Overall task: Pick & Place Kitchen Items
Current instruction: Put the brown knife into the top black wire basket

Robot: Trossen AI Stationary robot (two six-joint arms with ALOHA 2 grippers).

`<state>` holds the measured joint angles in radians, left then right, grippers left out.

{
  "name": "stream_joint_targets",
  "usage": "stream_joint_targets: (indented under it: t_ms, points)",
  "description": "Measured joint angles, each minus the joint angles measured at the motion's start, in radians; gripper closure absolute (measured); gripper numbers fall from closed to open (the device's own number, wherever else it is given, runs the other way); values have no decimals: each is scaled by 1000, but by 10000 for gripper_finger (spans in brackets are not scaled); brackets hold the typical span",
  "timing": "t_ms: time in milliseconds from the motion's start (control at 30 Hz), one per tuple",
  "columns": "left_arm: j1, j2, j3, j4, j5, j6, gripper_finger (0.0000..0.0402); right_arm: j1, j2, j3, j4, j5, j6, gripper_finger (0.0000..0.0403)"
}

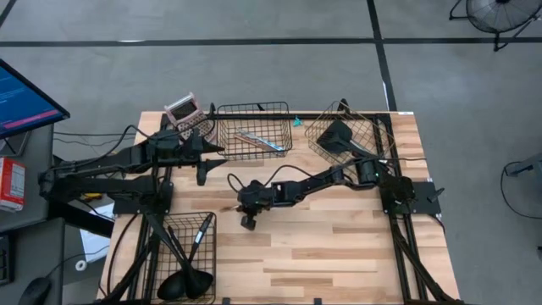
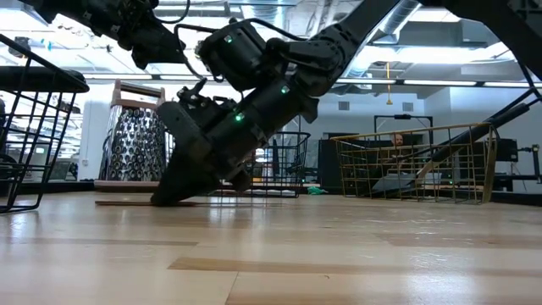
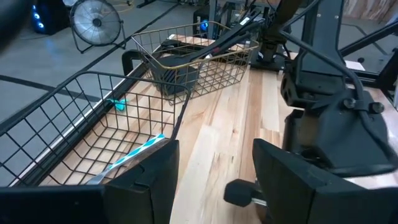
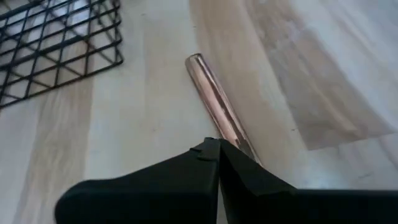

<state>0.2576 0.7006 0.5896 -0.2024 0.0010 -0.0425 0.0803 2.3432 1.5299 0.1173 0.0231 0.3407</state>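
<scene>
A slim copper-coloured piece (image 4: 213, 96) lies flat on the wood in mid-table. My right gripper (image 4: 218, 148) (image 1: 240, 202) is shut, and its tips come down over the piece's nearer stretch and hide it. In the low view these tips (image 2: 169, 196) reach the table top. My left gripper (image 3: 214, 180) (image 1: 207, 163) waits open above the table's left part with nothing between its fingers. A silver-teal piece (image 1: 258, 141) lies in the far black basket (image 1: 222, 127). A black spatula (image 1: 337, 135) leans in the copper basket (image 1: 373, 127). Black ladles (image 1: 185, 280) sit in the near-left black basket (image 1: 212, 246). My right gripper's shut fingertips (image 4: 233, 163) sit on top of the copper-coloured piece's shaft (image 4: 239, 138), slanting down from the table's right and roughly along it. No gap shows between the fingers, so the piece is not between them. It lies flat on the table. Whether they press on it, I cannot tell.
A grater (image 1: 182, 110) stands at the far left beside the far basket. A corner of a black wire basket (image 4: 74, 43) lies close ahead of my right gripper. Bare wood (image 1: 339, 254) spreads over the near right part. A monitor (image 1: 25, 97) stands off the table's left.
</scene>
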Motion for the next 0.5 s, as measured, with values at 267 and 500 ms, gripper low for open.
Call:
stream_joint_targets:
  t_ms: [267,500]
  points:
    - [0,0,0,-64,0,0,215,-18,-2,0,-6,9,34,403]
    - [0,0,-51,-83,0,0,215,-20,-2,-1,1,10,12,403]
